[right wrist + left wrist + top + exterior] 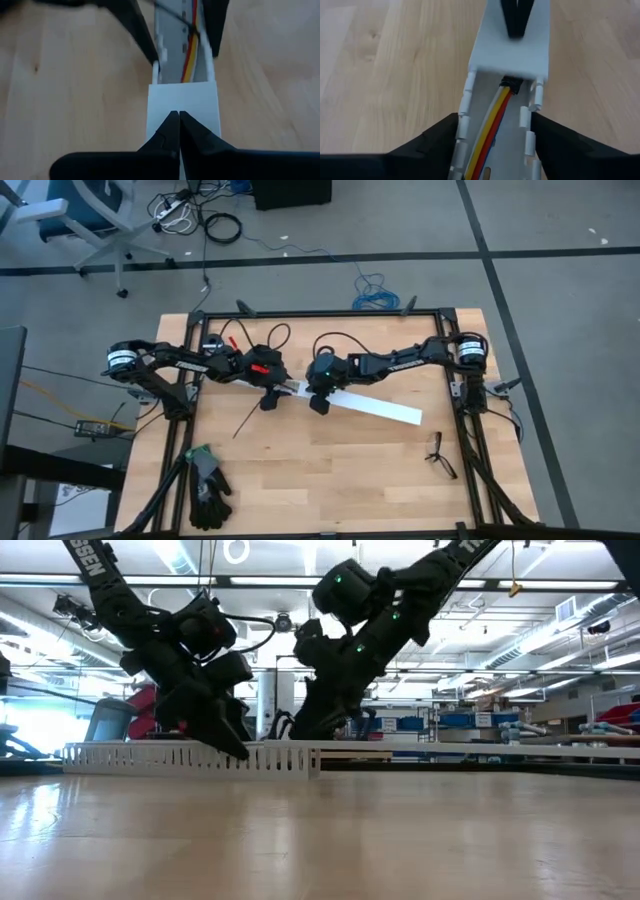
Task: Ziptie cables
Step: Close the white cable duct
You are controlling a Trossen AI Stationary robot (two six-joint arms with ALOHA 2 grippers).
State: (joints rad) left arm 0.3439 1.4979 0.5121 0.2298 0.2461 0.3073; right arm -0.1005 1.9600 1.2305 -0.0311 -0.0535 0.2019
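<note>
1. I have both arms meeting near the table's centre in the high view, over a long white slotted channel (375, 407) that runs from the middle out toward four o'clock.
2. My left gripper (495, 145) comes in from nine o'clock; its fingers stand part-way open, one on each side of the channel's slotted walls. Whether they press those walls or just stand beside them I cannot tell.
3. My right gripper (179, 131) comes in from three o'clock with its fingers closed tip to tip, resting on the channel's flat white cover (183, 107). It holds nothing that I can make out.
4. The cables (492, 117) lie inside the open part of the channel between my left fingers: yellow, red and pale wires running lengthwise, ending in a small dark plug just at the edge of the cover.
5. The ziptie (248, 420) appears to be the thin dark strip sticking out toward about seven o'clock from the channel at my left gripper, its other end crossing over the wires between my left fingers.
6. My judgement on progress: the wires are seated in the channel, but nothing is bound. The tie lies across the bundle but is not yet cinched, so the main work is left.
</note>
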